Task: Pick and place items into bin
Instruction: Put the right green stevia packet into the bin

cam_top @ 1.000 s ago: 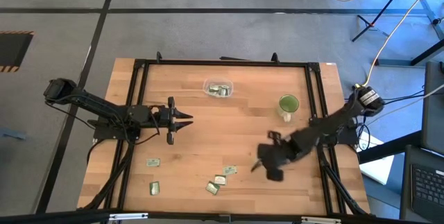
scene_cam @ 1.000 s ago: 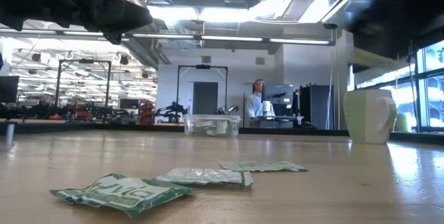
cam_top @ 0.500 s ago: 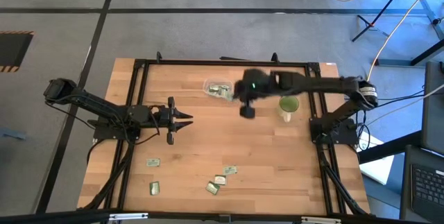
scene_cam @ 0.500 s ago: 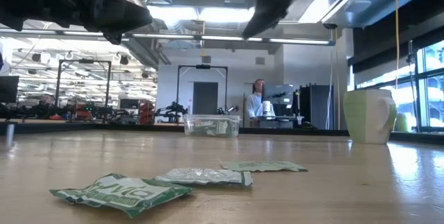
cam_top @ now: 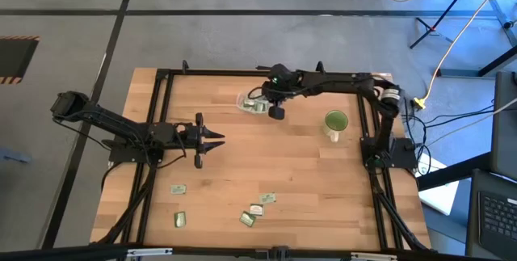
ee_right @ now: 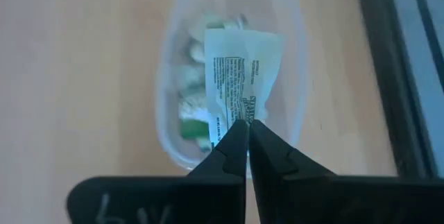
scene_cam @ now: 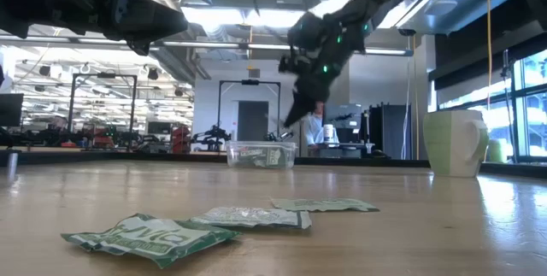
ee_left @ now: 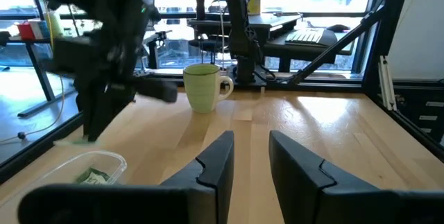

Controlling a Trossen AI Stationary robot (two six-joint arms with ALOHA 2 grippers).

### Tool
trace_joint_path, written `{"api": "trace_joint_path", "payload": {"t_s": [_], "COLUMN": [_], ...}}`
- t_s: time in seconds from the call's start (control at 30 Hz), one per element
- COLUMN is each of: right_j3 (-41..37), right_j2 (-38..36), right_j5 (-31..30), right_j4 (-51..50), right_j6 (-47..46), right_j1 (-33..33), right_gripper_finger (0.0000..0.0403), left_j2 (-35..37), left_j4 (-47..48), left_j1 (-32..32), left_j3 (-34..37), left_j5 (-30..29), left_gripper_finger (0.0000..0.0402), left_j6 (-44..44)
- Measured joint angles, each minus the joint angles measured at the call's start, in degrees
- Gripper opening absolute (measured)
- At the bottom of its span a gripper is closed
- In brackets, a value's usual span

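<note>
Near the table's front edge, five small flat pale green and white packets (cam_top: 255,210) lie loose. At nine o'clock the left gripper (cam_top: 216,141) waits, fingers apart, empty. Farther, at twelve o'clock, the right gripper (ee_right: 244,130) pinches one white printed packet (ee_right: 239,75) by its edge above the small clear plastic bin (ee_right: 170,123). The packet seems light, thin and limp, so an edge pinch suits it.
</note>
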State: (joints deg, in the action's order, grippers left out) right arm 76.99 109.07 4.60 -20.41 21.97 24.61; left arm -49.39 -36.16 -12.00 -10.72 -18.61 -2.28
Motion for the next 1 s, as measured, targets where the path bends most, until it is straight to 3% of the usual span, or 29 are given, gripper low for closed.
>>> {"api": "trace_joint_path", "payload": {"t_s": [0.2, 1.0], "right_j3": [0.0, 0.0], "right_j2": [2.9, 3.0], "right_j5": [0.1, 0.2], "right_j4": [0.0, 1.8], "right_j6": [0.3, -0.4], "right_j1": [1.8, 1.0], "right_gripper_finger": [0.0007, 0.0008], "left_j2": [0.0, 0.0], "left_j4": [0.2, 0.4], "left_j1": [0.0, 0.0], "left_j3": [0.0, 0.0], "left_j5": [0.1, 0.2], "left_gripper_finger": [0.0086, 0.0086], "left_j6": [0.0, 0.0]}}
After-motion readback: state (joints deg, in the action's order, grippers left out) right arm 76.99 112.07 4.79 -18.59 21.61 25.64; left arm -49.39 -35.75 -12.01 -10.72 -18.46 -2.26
